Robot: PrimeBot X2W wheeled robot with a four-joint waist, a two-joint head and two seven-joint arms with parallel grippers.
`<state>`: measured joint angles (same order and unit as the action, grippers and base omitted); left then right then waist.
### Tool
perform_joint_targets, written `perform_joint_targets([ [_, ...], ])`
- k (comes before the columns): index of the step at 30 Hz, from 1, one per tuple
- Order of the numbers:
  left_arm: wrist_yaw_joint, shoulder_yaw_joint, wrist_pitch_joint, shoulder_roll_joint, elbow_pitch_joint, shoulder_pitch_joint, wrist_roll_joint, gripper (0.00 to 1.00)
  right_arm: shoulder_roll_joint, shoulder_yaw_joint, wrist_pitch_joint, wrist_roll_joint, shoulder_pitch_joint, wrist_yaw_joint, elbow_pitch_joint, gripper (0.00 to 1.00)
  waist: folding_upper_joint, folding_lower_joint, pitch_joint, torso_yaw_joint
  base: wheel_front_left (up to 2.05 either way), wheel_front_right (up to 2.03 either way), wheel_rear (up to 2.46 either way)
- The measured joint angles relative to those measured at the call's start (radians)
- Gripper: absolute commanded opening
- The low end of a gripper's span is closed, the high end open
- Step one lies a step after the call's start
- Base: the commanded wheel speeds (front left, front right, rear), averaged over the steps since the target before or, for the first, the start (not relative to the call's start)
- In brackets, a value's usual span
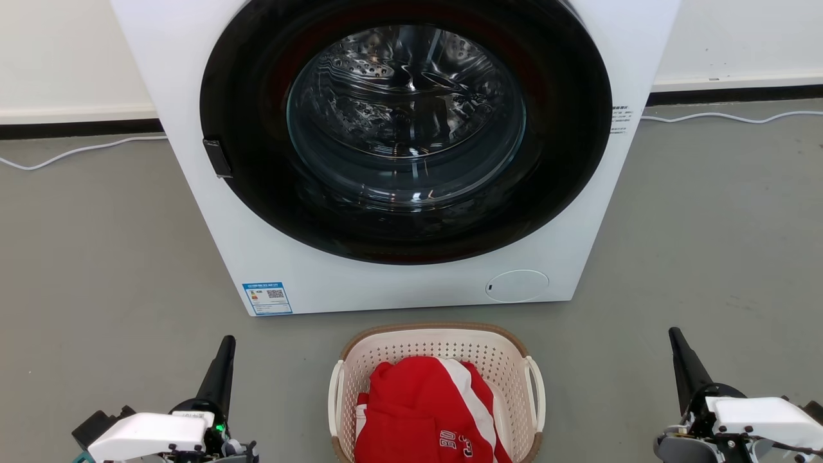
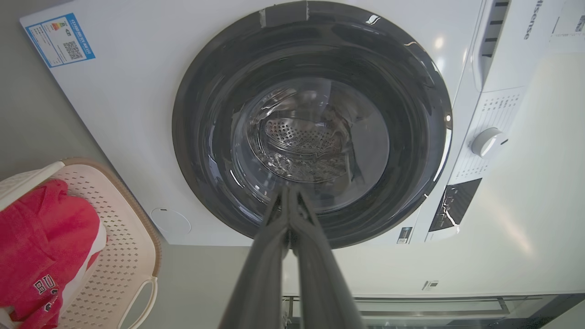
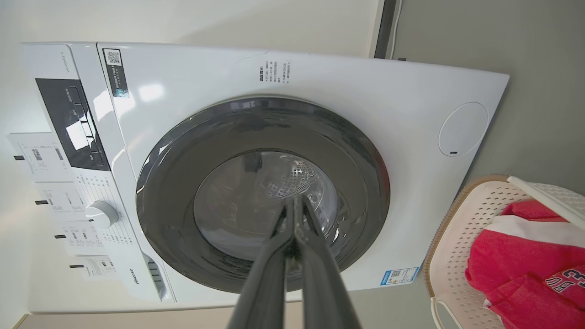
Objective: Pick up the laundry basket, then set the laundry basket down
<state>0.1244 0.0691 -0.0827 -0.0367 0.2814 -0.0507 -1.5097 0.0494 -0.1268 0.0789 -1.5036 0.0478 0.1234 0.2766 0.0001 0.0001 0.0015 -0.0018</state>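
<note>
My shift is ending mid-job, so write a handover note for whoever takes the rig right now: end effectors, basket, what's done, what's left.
Left end effector: shut, empty, off to the basket's left, not touching it.
Right end effector: shut, empty, off to the basket's right, also apart from it.
Laundry basket: on the floor just in front of the washer, between the two arms, with a red and white garment inside.
Done: nothing is gripped, and the basket looks not yet lifted.
Left: probably open both, take the side handles, lift, then set the basket down.
</note>
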Motion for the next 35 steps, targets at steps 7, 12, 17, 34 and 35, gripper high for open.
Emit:
perform_joint_targets([
  [7, 0.0, 0.012, -0.02, 0.0, -0.004, -0.001, -0.071, 0.0, -0.001, -0.003, 0.022, -0.072, 0.0, 0.0, -0.001, 0.0, 0.0, 0.0, 0.001, 0.002, 0.0, 0.0, 0.0],
  [12, 0.0, 0.014, -0.028, 0.0, -0.006, -0.001, -0.093, 0.0, -0.002, -0.004, 0.024, -0.099, 0.001, 0.0, -0.002, 0.0, 0.0, 0.0, 0.002, 0.002, 0.0, 0.0, 0.0],
  [17, 0.0, 0.015, -0.028, 0.0, -0.007, -0.001, -0.093, 0.0, -0.002, -0.004, 0.024, -0.099, 0.001, 0.0, -0.002, 0.0, 0.0, 0.0, 0.002, 0.002, 0.0, 0.0, 0.0],
  [34, 0.0, 0.015, -0.028, 0.0, -0.007, -0.001, -0.093, 0.0, -0.002, -0.004, 0.024, -0.099, 0.001, 0.0, -0.002, 0.0, 0.0, 0.0, 0.002, 0.002, 0.0, 0.0, 0.0],
  [35, 0.0, 0.015, -0.028, 0.0, -0.007, -0.001, -0.093, 0.0, -0.002, -0.004, 0.024, -0.099, 0.001, 0.0, -0.002, 0.0, 0.0, 0.0, 0.002, 0.002, 0.0, 0.0, 0.0],
])
